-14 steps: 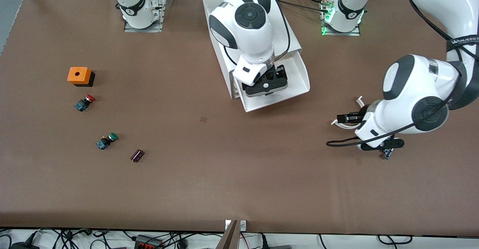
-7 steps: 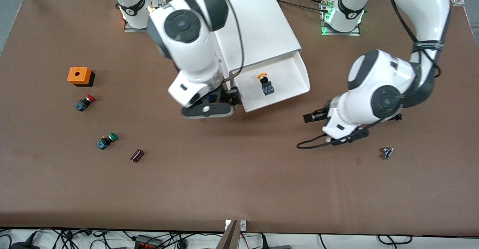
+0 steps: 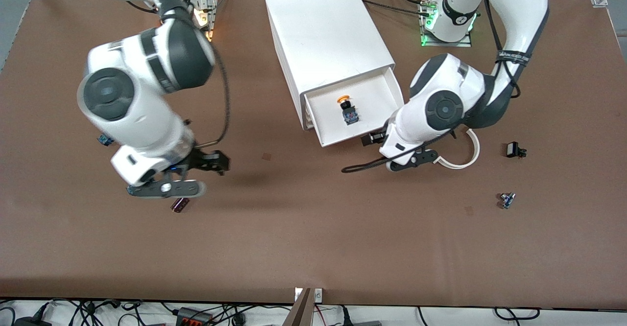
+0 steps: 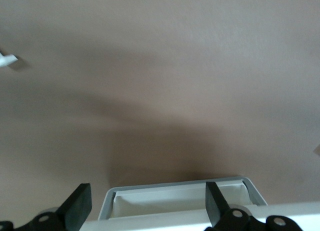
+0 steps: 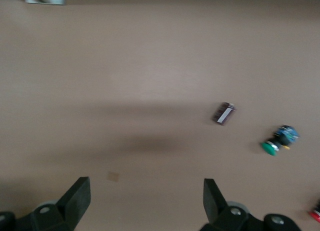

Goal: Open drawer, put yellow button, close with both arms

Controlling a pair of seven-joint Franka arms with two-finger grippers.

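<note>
The brown table point(image 3: 313, 247) is mostly bare at its camera edge. Nearest the camera of the two, the right gripper point(image 3: 188, 174) hangs over the table by a small dark purple part point(image 3: 180, 204), fingers point(image 5: 77, 193) spread wide and holding nothing; a second ago it sat right over the drawer point(image 3: 377, 131), so it has let go and swung off toward the right arm's end of the table. The left gripper point(image 3: 387, 145) is also open and empty, and has come in from the left arm's end to the drawer's front corner; its wrist view shows the drawer lip point(image 4: 175, 198) just under the parted fingers point(image 4: 215, 203). Inside the pulled-out drawer lies the yellow button point(image 3: 348, 109), clear of both grippers, farther from the camera than the left one. Placing looks finished; what remains is closing, and the left arm seems lined up for the push while the right is well away from the cabinet point(image 3: 325, 32)
</note>
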